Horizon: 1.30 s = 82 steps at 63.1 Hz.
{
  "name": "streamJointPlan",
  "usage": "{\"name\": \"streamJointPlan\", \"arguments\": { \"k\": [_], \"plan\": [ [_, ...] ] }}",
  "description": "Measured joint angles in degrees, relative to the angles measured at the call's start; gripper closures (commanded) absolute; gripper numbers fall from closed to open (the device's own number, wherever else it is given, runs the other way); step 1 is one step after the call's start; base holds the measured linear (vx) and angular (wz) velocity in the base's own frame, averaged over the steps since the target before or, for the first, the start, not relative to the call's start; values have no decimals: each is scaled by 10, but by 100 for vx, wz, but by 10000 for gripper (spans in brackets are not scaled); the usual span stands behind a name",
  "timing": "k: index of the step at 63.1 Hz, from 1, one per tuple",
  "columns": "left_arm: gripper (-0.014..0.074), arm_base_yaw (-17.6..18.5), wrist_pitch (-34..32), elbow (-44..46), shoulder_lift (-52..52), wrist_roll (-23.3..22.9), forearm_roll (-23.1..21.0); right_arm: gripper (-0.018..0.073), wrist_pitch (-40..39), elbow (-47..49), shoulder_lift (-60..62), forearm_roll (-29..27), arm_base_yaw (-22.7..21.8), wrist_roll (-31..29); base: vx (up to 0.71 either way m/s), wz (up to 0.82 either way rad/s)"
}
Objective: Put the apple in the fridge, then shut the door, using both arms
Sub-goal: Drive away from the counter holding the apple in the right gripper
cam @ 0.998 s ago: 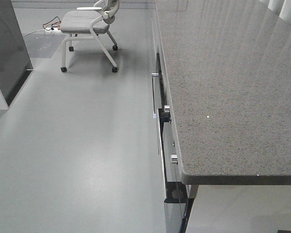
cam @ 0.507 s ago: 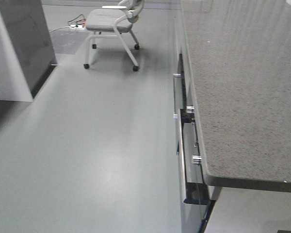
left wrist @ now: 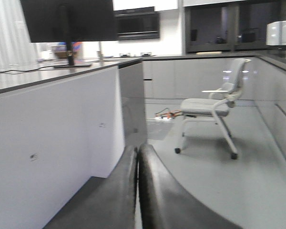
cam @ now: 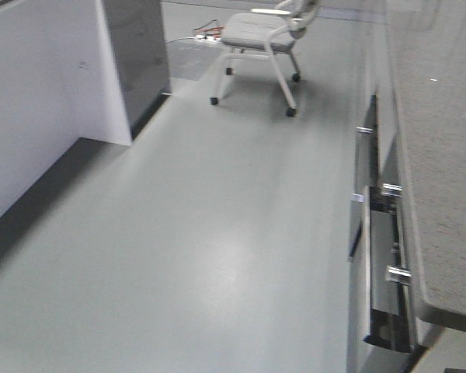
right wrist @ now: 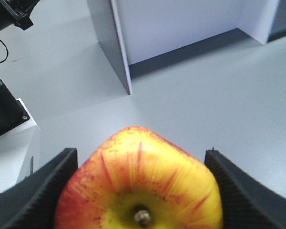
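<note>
The apple (right wrist: 138,186), red streaked with a yellow patch round the stem, fills the bottom of the right wrist view. My right gripper (right wrist: 140,153) is shut on it, one black ribbed pad (right wrist: 43,191) on each side, above bare grey floor. My left gripper (left wrist: 137,148) is shut and empty, its two black fingers (left wrist: 117,195) pressed together and pointing along the aisle. The fridge and its door are out of view in every frame. Neither arm shows in the front view.
A grey speckled counter (cam: 443,155) with a part-open drawer (cam: 388,311) runs along the right. A white island (cam: 39,116) with a dark grey end panel (cam: 136,62) stands left. A wheeled chair (cam: 264,39) and floor cables sit at the aisle's far end.
The front view has swung to the left: the counter and chair have slid right in the frame, and the white island has come into view on the left.
</note>
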State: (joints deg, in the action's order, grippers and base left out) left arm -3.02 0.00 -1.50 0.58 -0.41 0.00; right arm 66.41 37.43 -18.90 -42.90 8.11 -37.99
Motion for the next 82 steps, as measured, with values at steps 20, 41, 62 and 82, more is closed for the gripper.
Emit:
{"name": "streamJointPlan", "arguments": {
  "k": [20,41,62,82],
  "plan": [
    [603,0,0,0,0,0,0,190,0,0,0,0,0,0,-1,44],
    [603,0,0,0,0,0,0,190,0,0,0,0,0,0,-1,41],
    [603,0,0,0,0,0,0,190,0,0,0,0,0,0,-1,37],
    [603,0,0,0,0,0,0,190,0,0,0,0,0,0,-1,43]
  ]
}}
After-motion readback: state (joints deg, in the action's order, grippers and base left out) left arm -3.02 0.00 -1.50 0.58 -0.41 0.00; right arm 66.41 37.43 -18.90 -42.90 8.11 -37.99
